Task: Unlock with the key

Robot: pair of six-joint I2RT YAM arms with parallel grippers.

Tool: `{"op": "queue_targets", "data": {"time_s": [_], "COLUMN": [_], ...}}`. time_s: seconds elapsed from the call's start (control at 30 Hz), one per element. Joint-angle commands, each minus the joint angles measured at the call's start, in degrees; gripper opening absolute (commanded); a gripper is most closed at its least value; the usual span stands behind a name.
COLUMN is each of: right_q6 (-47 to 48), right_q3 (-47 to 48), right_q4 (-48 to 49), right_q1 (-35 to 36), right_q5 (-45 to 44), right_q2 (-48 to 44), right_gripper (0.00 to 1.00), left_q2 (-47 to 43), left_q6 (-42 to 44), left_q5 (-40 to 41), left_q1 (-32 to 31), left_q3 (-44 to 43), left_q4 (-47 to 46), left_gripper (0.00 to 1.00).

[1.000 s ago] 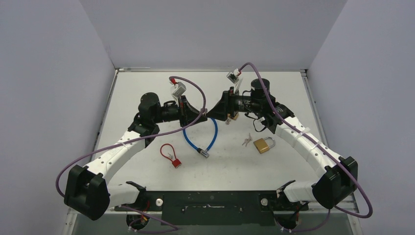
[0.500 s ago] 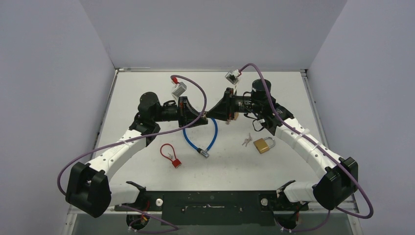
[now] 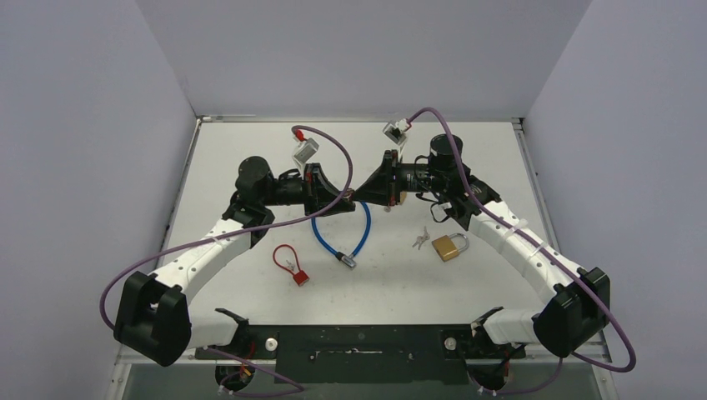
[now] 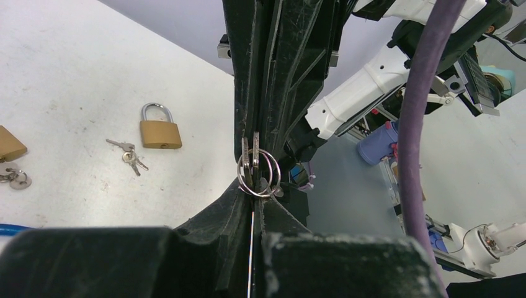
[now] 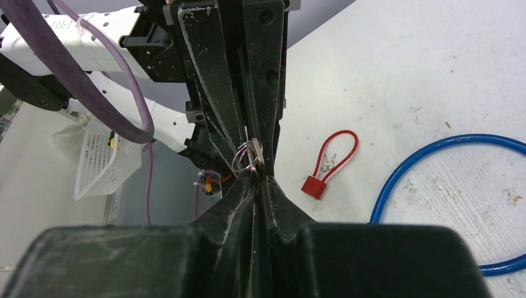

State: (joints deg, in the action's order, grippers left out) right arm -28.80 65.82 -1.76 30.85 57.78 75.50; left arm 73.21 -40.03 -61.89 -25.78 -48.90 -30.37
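Note:
My two grippers meet tip to tip above the middle of the table. Between them is a bunch of small keys on silver rings (image 4: 257, 169), also seen as the key rings (image 5: 248, 155) in the right wrist view. My left gripper (image 4: 257, 194) is shut on a key seen edge-on between its fingers. Facing it, my right gripper (image 5: 257, 178) is shut on the same bunch. From above, the left gripper (image 3: 344, 200) and right gripper (image 3: 362, 197) touch. A brass padlock (image 3: 448, 246) lies on the table with loose keys (image 3: 421, 240) beside it.
A blue cable lock (image 3: 342, 242) lies under the grippers and a red cable lock (image 3: 290, 262) sits nearer the front left. A second brass padlock (image 4: 9, 144) with keys (image 4: 15, 177) lies under the right arm. Purple cables arch over both wrists.
My right gripper has closed from wide open onto the key bunch at the left gripper's tips. The left arm shifted slightly; its grip stayed shut.

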Motion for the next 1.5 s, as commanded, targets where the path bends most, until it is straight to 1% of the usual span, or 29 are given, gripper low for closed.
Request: {"op": "queue_targets", "data": {"time_s": [0.0, 0.2, 0.37, 0.5, 0.6, 0.77, 0.93, 1.0, 1.03, 1.07, 1.13, 1.27, 1.3, 1.37, 1.47], "right_q6": [0.08, -1.83, -4.94, -4.61, -5.14, -5.93, -7.65, -9.64, -10.94, -12.52, -16.25, -26.47, -28.34, -30.51, -30.49], "right_q3": [0.08, -0.79, -2.91, -3.66, -3.81, -1.27, 2.66, 3.2, 3.0, 2.73, 1.55, -1.96, -2.32, -2.55, -2.75], "right_q4": [5.11, 6.05, 9.1, 9.29, 9.49, 4.48, -3.13, -4.76, -4.75, -4.7, -3.88, 0.44, 1.12, -0.37, -5.5], "right_q1": [0.4, -0.65, -3.07, -3.17, -3.17, -3.23, -4.06, -4.51, -4.61, -4.65, -4.74, -5.04, -5.09, -5.18, -5.47], "right_q5": [0.69, -0.81, 0.74, 1.89, 1.72, 1.86, -0.25, -1.12, -1.93, -2.44, -4.39, -6.99, -7.19, -8.78, -11.33], "right_q2": [-1.98, -2.79, -3.59, -3.79, -3.73, -1.64, 2.1, 3.67, 4.18, 4.58, 5.1, 5.41, 5.56, 5.57, 5.86], "right_gripper": [0.01, 0.0, 0.0, 0.0, 0.0, 0.0, 0.0, 0.0, 0.0, 0.0, 0.0, 0.0, 0.0, 0.0, 0.0], "left_q2": [-0.11, -0.86, -1.8, -2.21, -2.45, -3.12, -3.86, -4.94, -5.75, -6.55, -8.18, -11.55, -12.32, -13.63, -14.08], "left_q6": [0.44, 0.64, 0.55, 0.57, 1.59, 3.37, 5.77, 6.48, 6.34, 5.53, 2.38, -6.64, -8.39, -10.78, -13.98], "left_q5": [-0.42, 1.11, 1.59, 1.36, 1.77, 4.89, 8.72, 12.22, 15.28, 17.17, 23.19, 32.37, 33.4, 36.6, 39.76], "left_q1": [0.26, 1.26, 2.65, 2.75, 3.12, 3.92, 4.8, 4.97, 4.99, 4.95, 4.88, 4.07, 3.88, 3.22, 1.29], "left_q3": [-2.51, -2.32, -1.49, -1.04, -1.1, -1.69, -1.96, -1.11, -0.67, -0.08, 1.19, 3.84, 4.63, 5.77, 7.96], "left_q4": [-3.61, -3.19, -2.63, -2.54, -0.5, 3.69, 10.71, 13.11, 14.11, 14.3, 14.8, 15.29, 14.88, 16.01, 17.01], "left_gripper": [0.0, 0.0, 0.0, 0.0, 0.0, 0.0, 0.47, 0.62, 0.67, 0.7, 0.72, 0.73, 0.72, 0.72, 0.73]}}
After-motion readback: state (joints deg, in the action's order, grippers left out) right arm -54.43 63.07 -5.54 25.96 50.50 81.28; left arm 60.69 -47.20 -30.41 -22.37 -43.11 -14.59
